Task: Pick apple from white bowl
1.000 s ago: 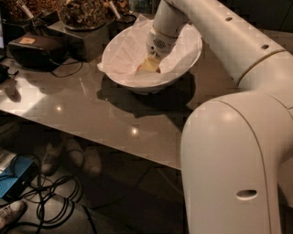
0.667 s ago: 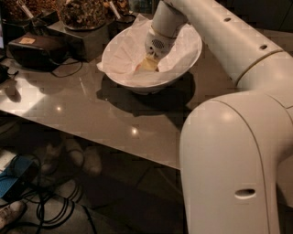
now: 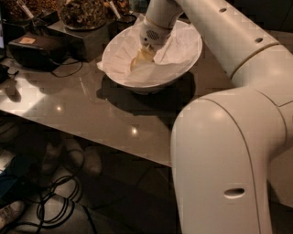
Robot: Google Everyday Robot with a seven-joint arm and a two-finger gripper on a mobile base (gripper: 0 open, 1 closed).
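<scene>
Camera view: apple cannot be told apart for sure. A yellowish patch (image 3: 139, 58) shows inside the white bowl (image 3: 183, 61), left of its middle, on the crumpled white paper (image 3: 176, 43) that lines it. The patch sits right at the tip of the gripper (image 3: 145, 51), touching it, and could be apple or part of the gripper. The gripper reaches down into the bowl from the upper right, with its round white wrist above the paper. It is clenched, but whether it is grasping anything cannot be told.

The bowl is wide and glossy with a slanted rim. It stands on a grey shiny table (image 3: 91, 114), near the far edge, and casts a dark shadow in front. 1 white robot arm (image 3: 229, 137) fills the right half, with its thick lower link in the foreground and its upper link running to the bowl.

Behind the bowl on the left, a dark bowl of brown snacks (image 3: 82, 11) stands on a black stand (image 3: 84, 41). A second snack bowl (image 3: 23, 7) is cut off by the top left corner. Left of the stand lies a black box (image 3: 39, 50) with a small tan label (image 3: 27, 40), writing too small to read. Below the table edge, black cables (image 3: 59, 208) loop on the dark floor, with a pale shoe (image 3: 9, 212) at the bottom left corner.
</scene>
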